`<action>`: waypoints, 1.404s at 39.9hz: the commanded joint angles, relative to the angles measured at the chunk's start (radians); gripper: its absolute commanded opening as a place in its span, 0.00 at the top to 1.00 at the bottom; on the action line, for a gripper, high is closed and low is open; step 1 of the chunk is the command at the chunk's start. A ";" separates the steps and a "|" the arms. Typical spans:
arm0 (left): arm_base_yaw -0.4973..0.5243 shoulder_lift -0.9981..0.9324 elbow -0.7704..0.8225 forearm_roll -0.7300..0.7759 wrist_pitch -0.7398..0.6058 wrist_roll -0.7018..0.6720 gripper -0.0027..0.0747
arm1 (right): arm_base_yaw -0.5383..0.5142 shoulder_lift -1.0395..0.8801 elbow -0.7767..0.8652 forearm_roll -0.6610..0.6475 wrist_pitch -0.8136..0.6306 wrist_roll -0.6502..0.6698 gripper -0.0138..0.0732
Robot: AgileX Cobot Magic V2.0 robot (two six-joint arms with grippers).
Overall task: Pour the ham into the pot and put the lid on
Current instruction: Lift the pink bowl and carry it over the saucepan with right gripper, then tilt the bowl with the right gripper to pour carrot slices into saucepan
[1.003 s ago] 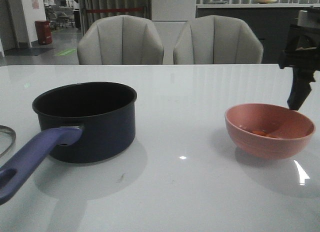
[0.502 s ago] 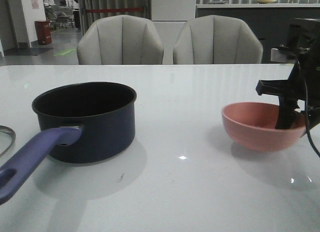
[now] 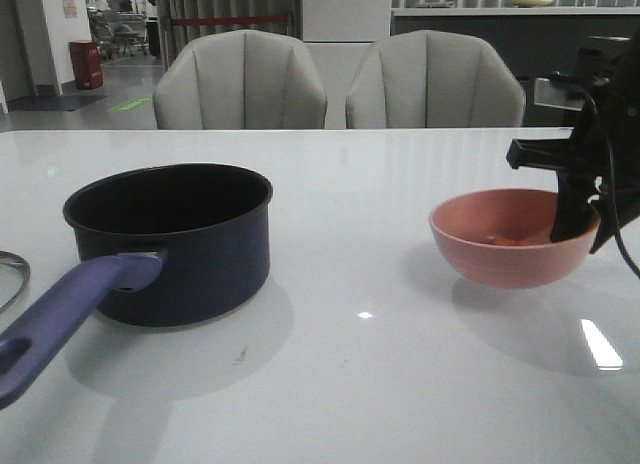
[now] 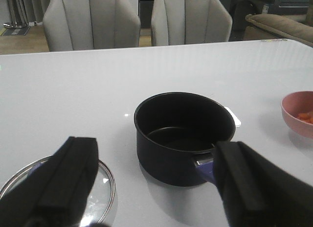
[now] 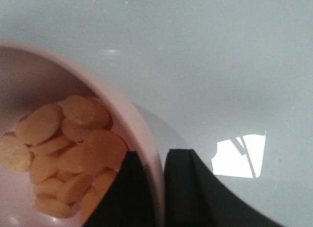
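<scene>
right gripper (image 3: pixel 576 224): clamped on the right-hand rim of the pink bowl (image 3: pixel 500 252), one finger inside the wall, one outside; right wrist view shows the rim pinched between the two black fingers (image 5: pixel 188 188).
pink bowl: held clear of the table (image 3: pixel 380 384), its shadow lying apart below it; sits right of centre, well apart from the pot.
ham (image 5: pixel 63 148): pile of thin round orange slices in the bowl bottom, heaped against the wall nearest the gripper; only a sliver of orange shows over the rim in the front view (image 3: pixel 503 241).
pot (image 3: pixel 175 239): dark navy saucepan, upright on the table's left side, black interior empty in the left wrist view (image 4: pixel 183 131); blue-purple handle (image 3: pixel 70 309) runs toward the camera and to the left.
lid (image 4: pixel 95 188): glass with a metal rim, lying flat on the table just left of the pot, partly hidden behind a left finger; front view shows only a rim edge at the frame's left border (image 3: pixel 12 279).
left gripper (image 4: pixel 156 183): fingers spread wide, holding nothing, hovering on the near side of pot and lid.
chairs (image 3: pixel 240 79): two grey ones behind the table's far edge.
</scene>
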 commanded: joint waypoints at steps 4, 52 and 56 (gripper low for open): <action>-0.007 0.010 -0.026 -0.004 -0.077 0.000 0.28 | 0.107 -0.124 -0.208 -0.021 0.106 -0.021 0.68; -0.007 0.003 -0.026 -0.004 -0.077 0.000 0.28 | 0.533 -0.017 0.110 -0.240 -1.707 -0.190 0.68; -0.007 0.003 -0.026 -0.004 -0.077 0.000 0.28 | 0.535 0.016 0.139 -0.240 -1.897 -0.308 0.68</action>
